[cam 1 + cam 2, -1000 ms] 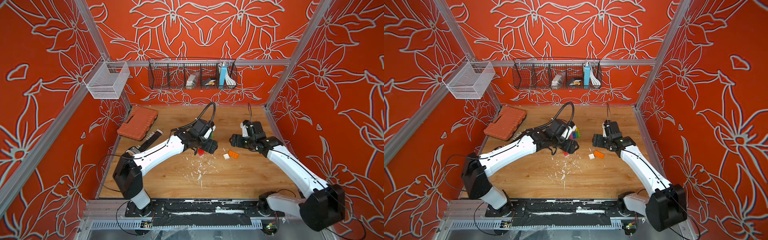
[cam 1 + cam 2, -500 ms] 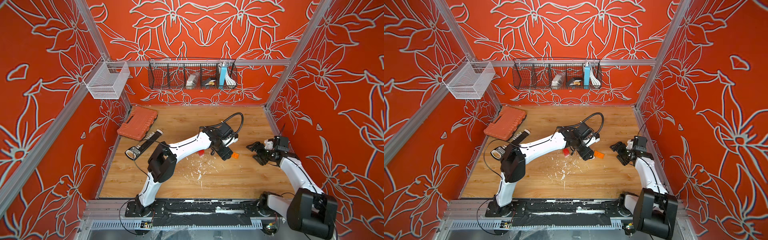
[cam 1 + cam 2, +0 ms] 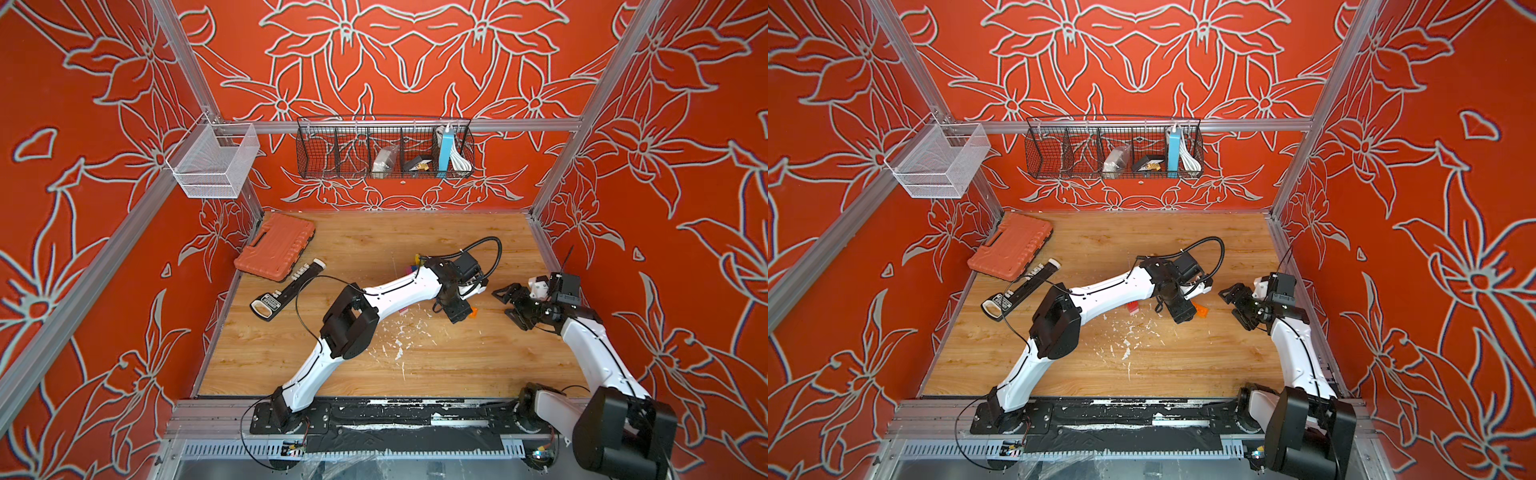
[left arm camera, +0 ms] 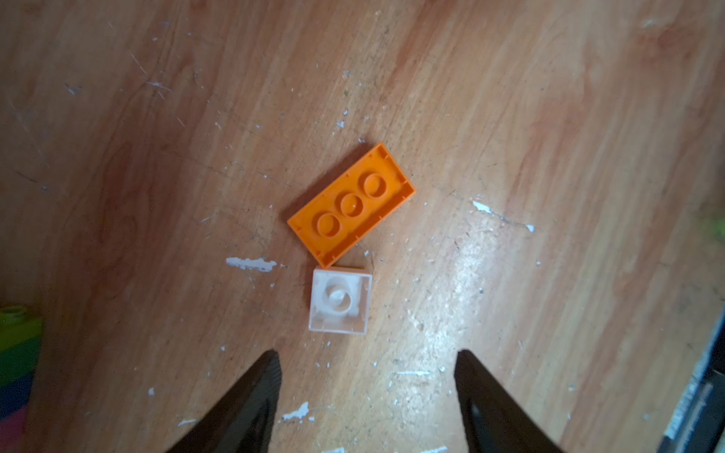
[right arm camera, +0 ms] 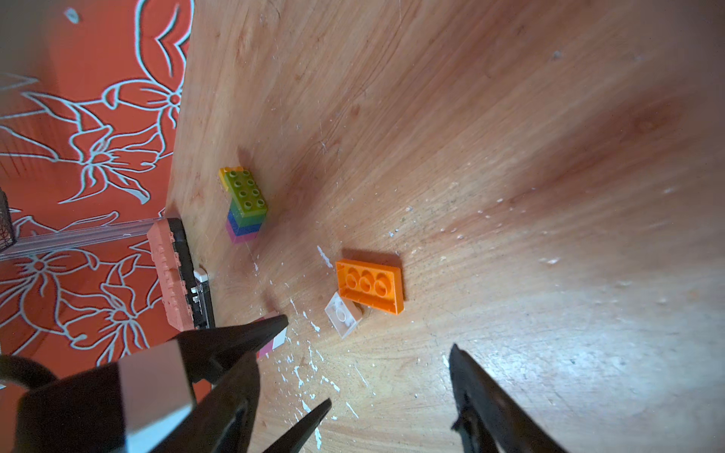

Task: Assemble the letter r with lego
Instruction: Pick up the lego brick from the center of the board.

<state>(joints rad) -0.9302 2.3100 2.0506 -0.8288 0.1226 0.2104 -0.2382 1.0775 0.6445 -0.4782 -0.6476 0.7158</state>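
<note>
1. Left gripper [image 4: 368,355]: jaws well apart with nothing between them, so it holds nothing. It hangs low over the wooden table [image 3: 457,374], right of centre in both top views.
2. Right gripper [image 3: 503,305]: jaws also apart and empty. It is near the right wall, tips facing the left gripper.
3. Orange brick [image 4: 351,200]: flat on the table, hollow underside up, just ahead of the left fingertips.
4. White brick [image 4: 339,300]: small square, underside up, touching or almost touching the orange brick's corner. It is nearer the left fingertips but not between them.
5. Brick stack [image 5: 245,204]: lime on top, then green, blue and pink, with yellow behind. It stands apart from the loose pair, toward the back wall.
6. Pink-white brick [image 5: 274,339]: partly hidden behind a left finger, among white flecks [image 5: 310,368].
7. Orange case [image 3: 276,249]: back-left corner, well apart.
</note>
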